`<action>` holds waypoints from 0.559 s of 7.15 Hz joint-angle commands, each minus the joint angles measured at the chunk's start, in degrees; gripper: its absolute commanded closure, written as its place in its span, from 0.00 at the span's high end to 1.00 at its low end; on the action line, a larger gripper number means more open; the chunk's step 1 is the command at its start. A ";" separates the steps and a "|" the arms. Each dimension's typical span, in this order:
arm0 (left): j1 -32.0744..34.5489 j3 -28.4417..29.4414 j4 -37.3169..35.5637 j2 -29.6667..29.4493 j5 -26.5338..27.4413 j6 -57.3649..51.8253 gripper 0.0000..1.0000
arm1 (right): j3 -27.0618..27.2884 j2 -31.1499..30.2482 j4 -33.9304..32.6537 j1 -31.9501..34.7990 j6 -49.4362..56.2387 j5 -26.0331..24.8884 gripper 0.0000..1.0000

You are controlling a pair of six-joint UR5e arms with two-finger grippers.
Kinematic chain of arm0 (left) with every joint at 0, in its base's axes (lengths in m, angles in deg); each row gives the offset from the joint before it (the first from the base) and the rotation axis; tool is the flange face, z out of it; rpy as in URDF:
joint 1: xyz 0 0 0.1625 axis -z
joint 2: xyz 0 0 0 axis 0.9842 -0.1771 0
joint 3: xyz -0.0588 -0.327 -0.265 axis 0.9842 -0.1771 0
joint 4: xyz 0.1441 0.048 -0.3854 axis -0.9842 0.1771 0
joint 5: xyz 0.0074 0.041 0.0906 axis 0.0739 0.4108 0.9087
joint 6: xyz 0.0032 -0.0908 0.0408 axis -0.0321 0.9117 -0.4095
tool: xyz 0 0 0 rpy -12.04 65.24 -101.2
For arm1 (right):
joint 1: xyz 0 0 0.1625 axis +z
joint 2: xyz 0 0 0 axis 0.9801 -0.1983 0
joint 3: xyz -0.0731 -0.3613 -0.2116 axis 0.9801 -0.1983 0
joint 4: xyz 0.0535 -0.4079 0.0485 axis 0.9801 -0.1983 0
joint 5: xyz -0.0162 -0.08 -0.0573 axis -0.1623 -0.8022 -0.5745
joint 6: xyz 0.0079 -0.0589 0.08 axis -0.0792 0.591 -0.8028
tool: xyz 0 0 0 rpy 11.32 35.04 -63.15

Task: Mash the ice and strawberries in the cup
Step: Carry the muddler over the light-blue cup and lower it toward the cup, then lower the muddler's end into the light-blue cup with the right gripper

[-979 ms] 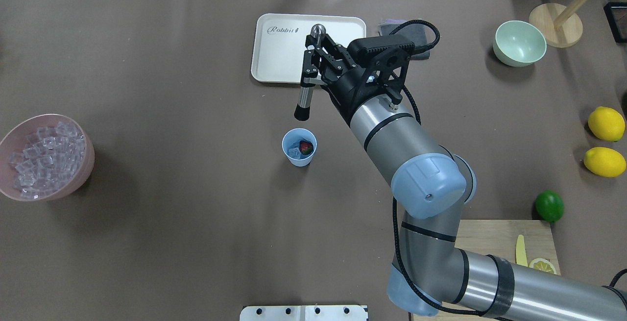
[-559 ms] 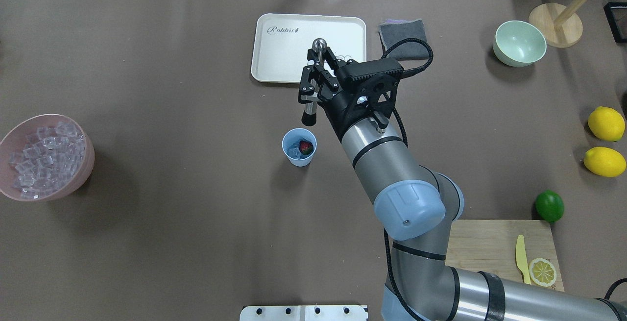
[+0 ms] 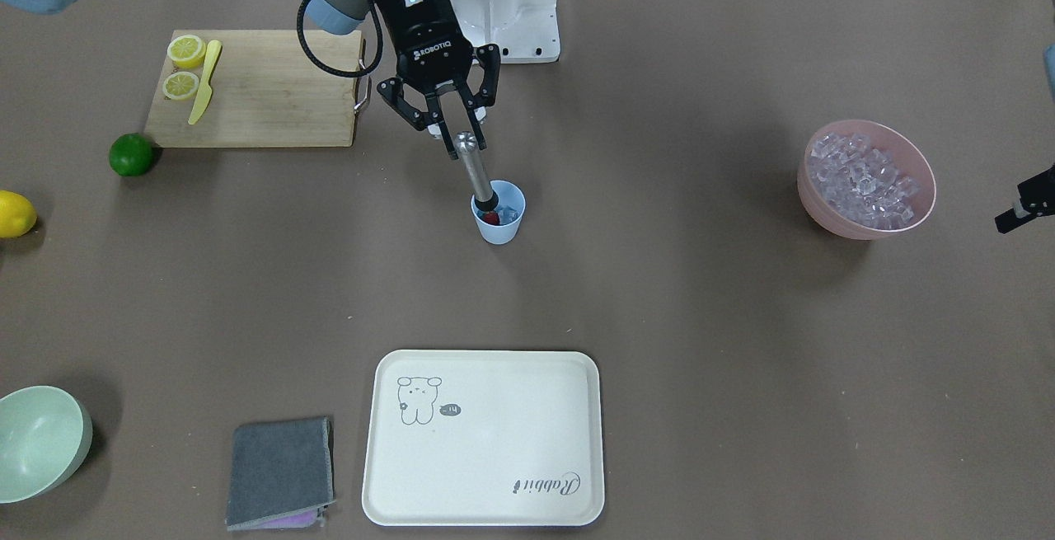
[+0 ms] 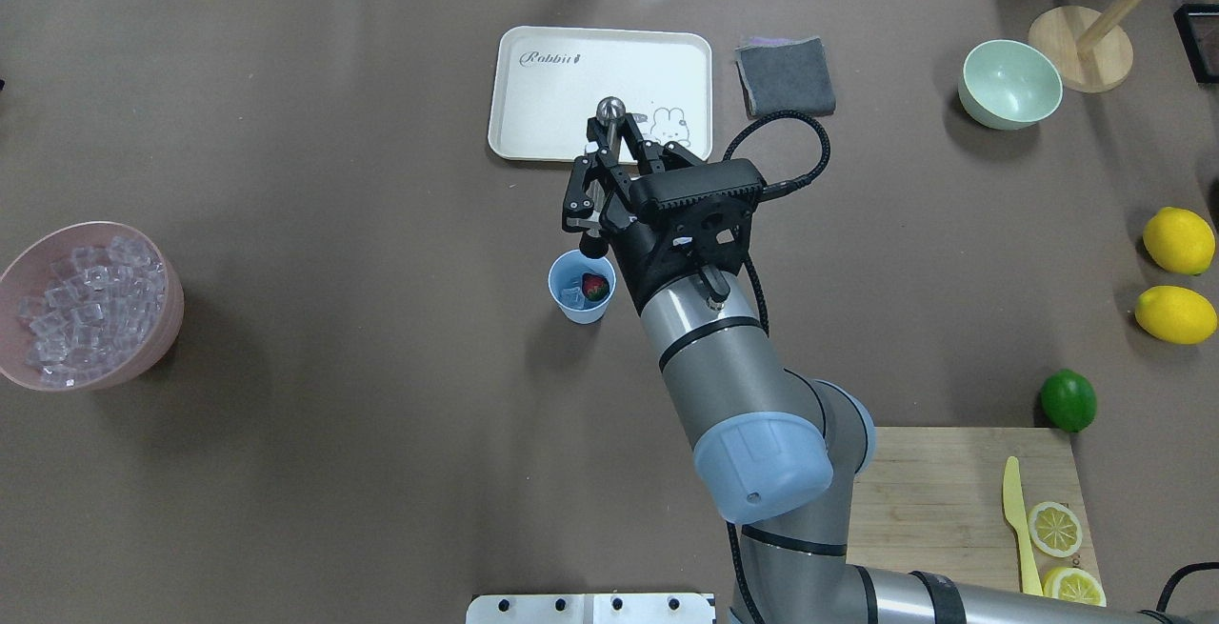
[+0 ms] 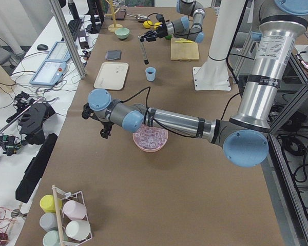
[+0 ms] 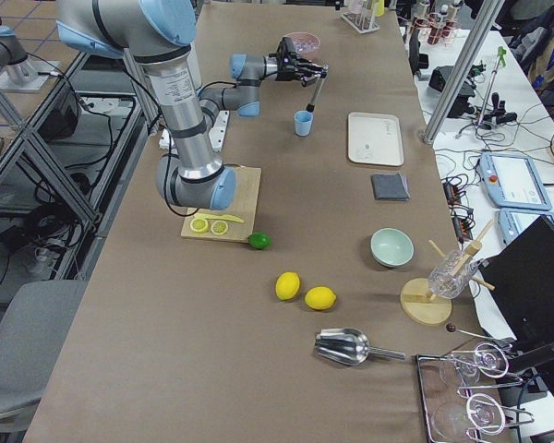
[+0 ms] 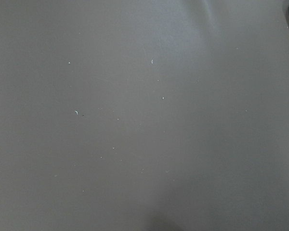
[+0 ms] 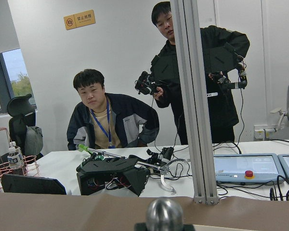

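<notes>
The right arm (image 4: 733, 357) reaches out over mid-table, right gripper (image 3: 458, 138) nearly level and clamped on a metal pestle (image 3: 476, 173), while the left arm (image 5: 169, 119) stretches low along its side, left gripper (image 5: 103, 132) facing down.

Table (image 4: 381, 433): brown cover, wide. Light blue cup (image 4: 582, 286) stands close under the right gripper (image 3: 456, 126). Beyond gripper, away from robot: cream tray (image 4: 543, 100), w/ grey cloth (image 4: 786, 76) just to its right. Pink bowl (image 4: 174, 314) far off to gripper's left, well in from table edges. Off to gripper's right: pale green bowl (image 4: 1009, 86), wooden stand base (image 4: 1067, 57), 2 lemons (image 4: 1179, 240), lime (image 4: 1068, 400); cutting board (image 4: 933, 481) right of gripper, nearer robot.
</notes>
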 commanded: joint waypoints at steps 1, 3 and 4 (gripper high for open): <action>-0.29 0.10 0.14 0.00 -0.02 -0.07 0.97 | -0.44 0.25 0.00 -1.88 0.21 -0.99 0.00; -0.29 0.01 0.23 0.08 0.07 -0.07 0.97 | -2.09 0.17 0.09 -2.50 0.82 -1.61 0.00; -0.29 0.01 0.23 0.08 0.07 -0.07 0.97 | -2.46 0.34 0.17 -2.41 0.74 -1.61 0.00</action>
